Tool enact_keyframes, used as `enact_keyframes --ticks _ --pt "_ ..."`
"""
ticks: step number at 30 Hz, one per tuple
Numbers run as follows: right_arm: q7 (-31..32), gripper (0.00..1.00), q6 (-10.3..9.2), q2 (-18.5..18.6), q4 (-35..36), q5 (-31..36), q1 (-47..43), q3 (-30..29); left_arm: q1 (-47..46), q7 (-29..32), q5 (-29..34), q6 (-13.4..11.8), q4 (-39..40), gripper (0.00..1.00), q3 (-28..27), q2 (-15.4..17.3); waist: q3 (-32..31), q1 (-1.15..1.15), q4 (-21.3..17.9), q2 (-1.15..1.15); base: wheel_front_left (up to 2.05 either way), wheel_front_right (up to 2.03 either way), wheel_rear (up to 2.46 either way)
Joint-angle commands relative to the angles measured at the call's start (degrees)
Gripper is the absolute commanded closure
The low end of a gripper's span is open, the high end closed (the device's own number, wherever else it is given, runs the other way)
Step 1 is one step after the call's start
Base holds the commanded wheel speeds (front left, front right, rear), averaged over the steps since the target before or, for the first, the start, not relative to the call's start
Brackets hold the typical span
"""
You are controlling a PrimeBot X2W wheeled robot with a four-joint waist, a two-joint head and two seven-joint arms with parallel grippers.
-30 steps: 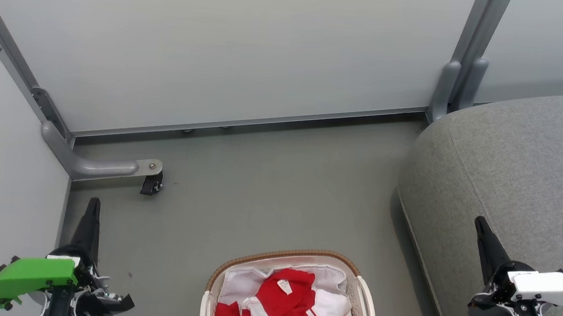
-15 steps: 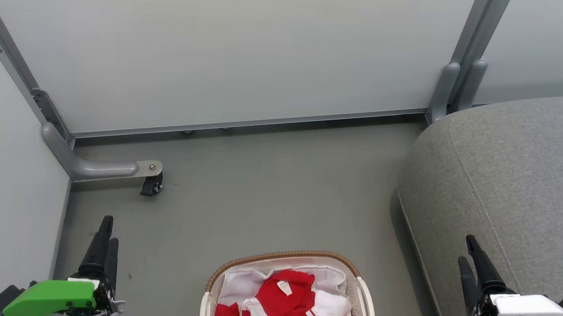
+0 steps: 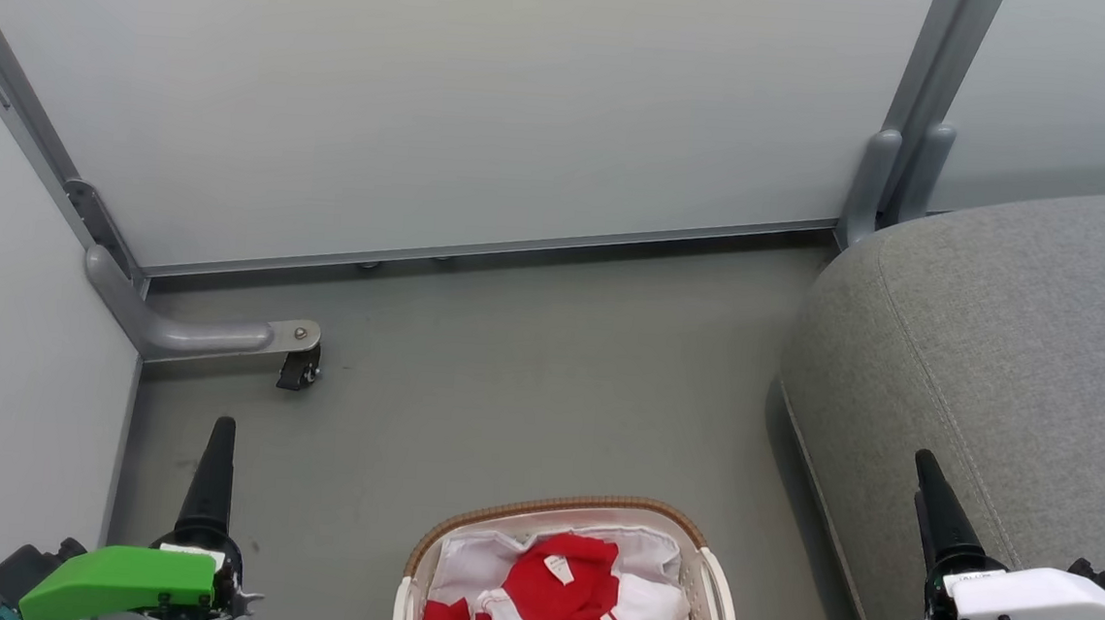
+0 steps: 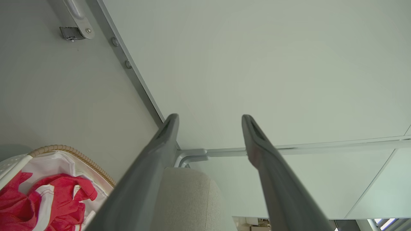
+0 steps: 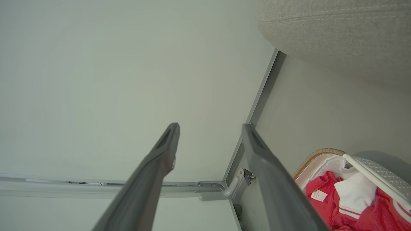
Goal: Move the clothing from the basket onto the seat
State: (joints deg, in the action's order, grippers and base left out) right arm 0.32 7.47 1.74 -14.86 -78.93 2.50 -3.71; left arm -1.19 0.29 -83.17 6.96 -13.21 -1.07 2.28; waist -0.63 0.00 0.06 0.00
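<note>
The basket (image 3: 558, 507), white with a brown woven rim, stands on the floor at the bottom centre of the head view. The red clothing (image 3: 572, 584) with white trim lies heaped inside it. To the right is the grey seat (image 3: 1019, 313). My left gripper (image 3: 217, 442) hovers over the floor left of the basket, and my right gripper (image 3: 929, 492) is over the seat's front edge. Both are open and empty, as the left wrist view (image 4: 209, 116) and right wrist view (image 5: 210, 125) show. The clothing (image 4: 61, 199) (image 5: 324, 199) sits off to one side of each.
Pale partition walls close the space at the back and left. A metal foot with a black caster (image 3: 299, 367) juts onto the grey floor (image 3: 528, 376) at the left. A grey post (image 3: 898, 169) stands at the seat's far corner.
Both grippers have gone from shut to open. Both have drawn back toward the bottom of the head view, the left one shifting a little to the right.
</note>
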Motion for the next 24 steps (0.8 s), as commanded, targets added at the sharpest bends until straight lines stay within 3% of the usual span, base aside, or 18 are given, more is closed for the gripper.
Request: enact_keyframes --ticks 1,9,24 --pt "-0.65 0.0 0.01 0.53 1.6 2.57 -0.03 0.27 -0.22 -0.64 2.68 -0.4 1.78 0.0 0.25 0.3 -0.03 0.0 0.02 0.0 0.0 0.0 0.0" --pt "-2.42 0.0 0.01 0.63 4.97 16.58 -0.25 1.79 0.44 -2.4 12.57 -1.9 5.17 0.0 1.67 0.35 -0.13 0.0 0.11 0.0 0.0 0.0 0.0" --pt "-5.37 0.0 0.02 0.77 6.31 32.71 -1.17 3.01 1.99 -5.33 30.76 -4.49 7.44 0.0 4.6 0.45 -0.25 0.0 0.17 0.0 0.0 0.0 0.0"
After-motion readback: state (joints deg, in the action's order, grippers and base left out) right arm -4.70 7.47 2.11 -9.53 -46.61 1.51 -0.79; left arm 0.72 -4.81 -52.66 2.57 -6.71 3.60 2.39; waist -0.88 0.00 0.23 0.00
